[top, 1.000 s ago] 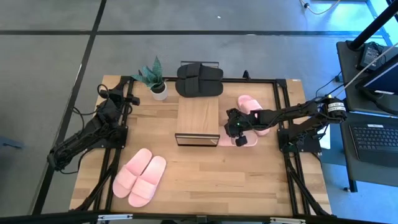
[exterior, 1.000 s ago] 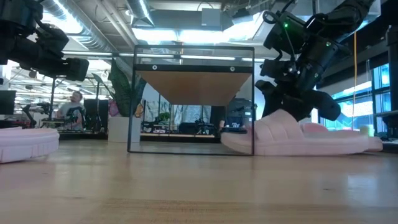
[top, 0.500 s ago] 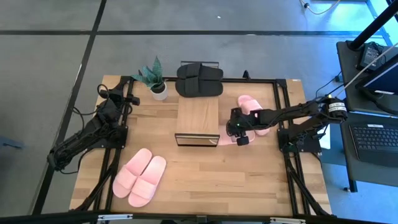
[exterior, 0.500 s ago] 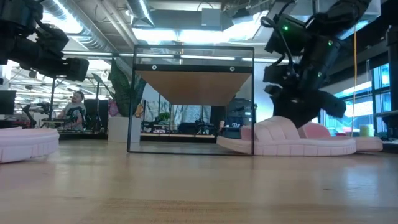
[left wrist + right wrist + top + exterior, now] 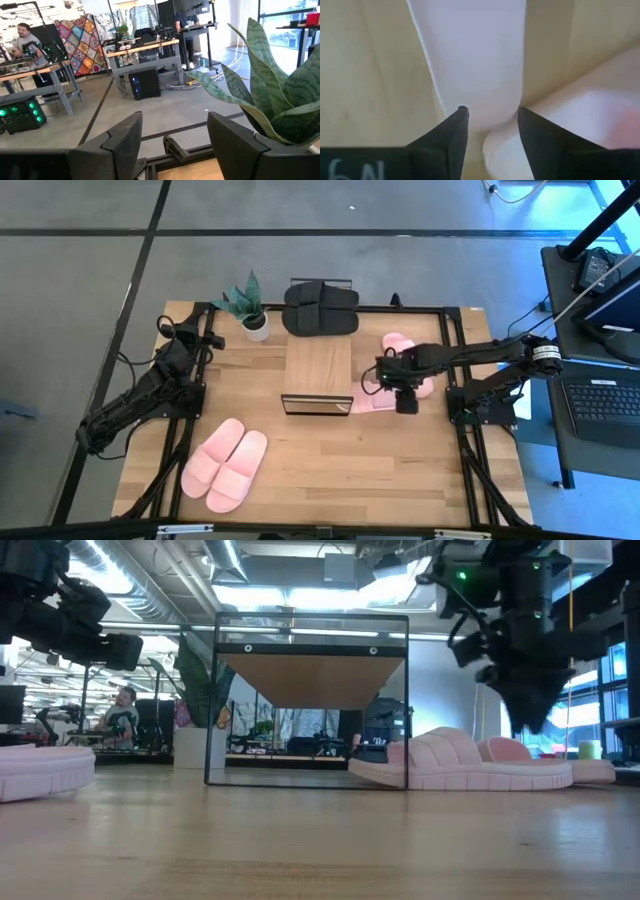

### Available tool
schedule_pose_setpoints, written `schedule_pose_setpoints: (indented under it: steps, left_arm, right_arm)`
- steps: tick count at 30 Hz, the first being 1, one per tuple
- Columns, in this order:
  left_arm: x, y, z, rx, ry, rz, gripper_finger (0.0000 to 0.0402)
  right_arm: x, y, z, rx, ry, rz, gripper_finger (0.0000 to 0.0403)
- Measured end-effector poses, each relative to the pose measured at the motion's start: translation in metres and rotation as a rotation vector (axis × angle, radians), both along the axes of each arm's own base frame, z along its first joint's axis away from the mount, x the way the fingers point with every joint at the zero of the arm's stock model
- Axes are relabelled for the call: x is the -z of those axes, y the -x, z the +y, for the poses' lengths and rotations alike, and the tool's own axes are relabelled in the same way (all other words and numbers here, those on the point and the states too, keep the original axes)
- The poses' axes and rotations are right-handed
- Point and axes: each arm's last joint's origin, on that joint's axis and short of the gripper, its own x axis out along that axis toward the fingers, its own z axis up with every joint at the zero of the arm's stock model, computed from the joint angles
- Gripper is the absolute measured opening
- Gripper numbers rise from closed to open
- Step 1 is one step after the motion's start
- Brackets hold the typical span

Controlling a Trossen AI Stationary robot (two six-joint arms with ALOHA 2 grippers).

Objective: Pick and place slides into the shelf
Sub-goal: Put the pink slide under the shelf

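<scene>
The right pincer [image 5: 406,392] hangs just above a pink slide [image 5: 366,401], its fingers [image 5: 454,131] spread apart either side of the slide's heel end, gripping nothing. That slide lies flat on the table [image 5: 330,465] with its toe reaching under the shelf [image 5: 318,373] beside the pincer. The left pincer [image 5: 174,135] waits well away near a potted plant [image 5: 247,307], fingers apart.

This is a robotics lab or workshop. Beyond the wooden table [image 5: 330,470] lies a grey concrete floor [image 5: 80,290], with rows of workbenches [image 5: 145,50] carrying computers and gear, exposed ceiling ducts and strip lights [image 5: 230,560], and a person [image 5: 27,37] seated at a desk. A laptop [image 5: 605,405] sits on a stand beside the rig.
</scene>
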Motion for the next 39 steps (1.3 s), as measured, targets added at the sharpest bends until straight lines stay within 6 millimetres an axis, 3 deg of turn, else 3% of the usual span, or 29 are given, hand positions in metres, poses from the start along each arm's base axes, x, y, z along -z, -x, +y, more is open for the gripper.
schedule_pose_setpoints:
  steps: [13, 39]
  left_arm:
    - [0.000, 0.000, 0.000, 0.000, 0.000, 0.000, 0.0217]
    - [0.000, 0.000, 0.000, 0.000, 0.000, 0.000, 0.0217]
  right_arm:
    - [0.013, 0.017, 0.004, 0.065, -0.084, 0.131, 0.0172]
    - [0.050, -0.001, -0.011, 0.040, -0.104, 0.217, 0.0172]
